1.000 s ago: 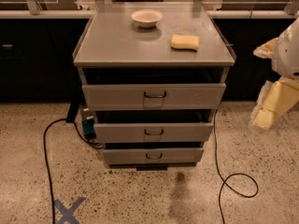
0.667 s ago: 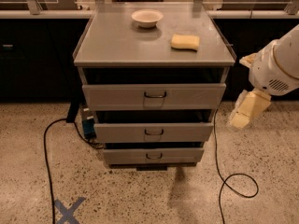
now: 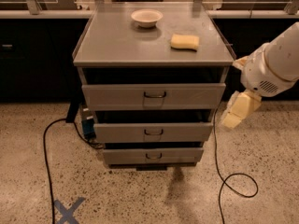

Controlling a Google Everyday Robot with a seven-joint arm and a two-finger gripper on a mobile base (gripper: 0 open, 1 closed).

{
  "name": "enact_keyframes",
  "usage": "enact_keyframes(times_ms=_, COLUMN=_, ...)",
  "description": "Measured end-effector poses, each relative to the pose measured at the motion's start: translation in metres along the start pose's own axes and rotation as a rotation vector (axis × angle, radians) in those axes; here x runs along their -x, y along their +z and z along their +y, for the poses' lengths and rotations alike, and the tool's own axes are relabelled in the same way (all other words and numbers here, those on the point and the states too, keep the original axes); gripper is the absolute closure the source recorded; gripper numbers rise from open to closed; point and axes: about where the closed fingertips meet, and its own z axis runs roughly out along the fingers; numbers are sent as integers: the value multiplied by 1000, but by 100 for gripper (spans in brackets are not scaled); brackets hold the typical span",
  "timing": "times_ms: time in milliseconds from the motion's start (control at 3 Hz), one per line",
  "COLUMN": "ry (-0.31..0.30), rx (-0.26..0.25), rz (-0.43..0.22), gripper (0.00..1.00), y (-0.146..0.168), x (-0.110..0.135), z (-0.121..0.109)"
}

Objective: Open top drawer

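Hanging right of cabinet [image 3: 121,45], level with top drawer [image 3: 187,97], well apart from its wire handle [image 3: 154,95]: gripper [image 3: 237,111], fully open and empty. Top drawer uppermost of three. Bowl [image 3: 146,17] and sponge [image 3: 184,42] on cabinet top.

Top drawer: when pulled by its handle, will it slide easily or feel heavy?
The top drawer looks like rigid metal, so it likely slides straight. Its small wire handle may slip from a loose grip. The claw hangs right of it, not touching.
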Motion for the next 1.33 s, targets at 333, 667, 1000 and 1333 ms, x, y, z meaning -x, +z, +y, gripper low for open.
enact_keyframes(times_ms=333, ry=-1, rx=21, rz=-74, gripper=0, y=28, x=14, z=-2)
enact_keyframes(times_ms=667, ry=-6, rx=6, rz=-161, gripper=0, y=61, x=24, z=-6)
enact_keyframes(times_ms=1000, ry=-29, rx=-30, rz=-194, gripper=0, y=98, x=26, z=-13)
enact_keyframes(times_ms=1333, ry=-65, rx=-33, rz=-194, gripper=0, y=134, x=20, z=-23)
